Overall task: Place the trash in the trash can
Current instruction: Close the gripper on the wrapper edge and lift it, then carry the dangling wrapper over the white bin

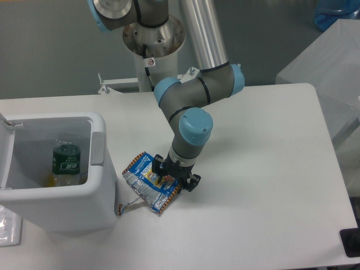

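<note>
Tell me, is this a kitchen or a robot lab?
Probably a robot lab. A big robot arm is bolted beside a plain white table, its gripper down on a snack wrapper near a white trash can holding a bottle.
</note>
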`<action>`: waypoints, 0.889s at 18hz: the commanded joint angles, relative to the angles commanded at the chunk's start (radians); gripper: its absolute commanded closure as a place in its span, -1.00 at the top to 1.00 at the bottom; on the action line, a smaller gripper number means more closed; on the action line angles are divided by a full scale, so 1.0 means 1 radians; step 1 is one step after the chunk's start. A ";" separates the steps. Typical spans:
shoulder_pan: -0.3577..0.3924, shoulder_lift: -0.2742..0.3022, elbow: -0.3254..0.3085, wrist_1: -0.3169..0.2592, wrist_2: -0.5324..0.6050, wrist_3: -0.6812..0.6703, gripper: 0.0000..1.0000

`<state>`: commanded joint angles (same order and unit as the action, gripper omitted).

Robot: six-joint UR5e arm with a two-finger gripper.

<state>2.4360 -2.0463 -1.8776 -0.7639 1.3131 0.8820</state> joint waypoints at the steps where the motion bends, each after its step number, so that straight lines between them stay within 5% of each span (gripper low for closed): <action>1: 0.000 0.002 0.000 0.000 0.000 0.000 -0.20; 7: 0.009 0.035 -0.006 -0.011 -0.005 -0.003 -0.72; 16: 0.074 0.153 0.034 -0.017 -0.121 -0.060 -0.73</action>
<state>2.5095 -1.8931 -1.8440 -0.7808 1.1923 0.8224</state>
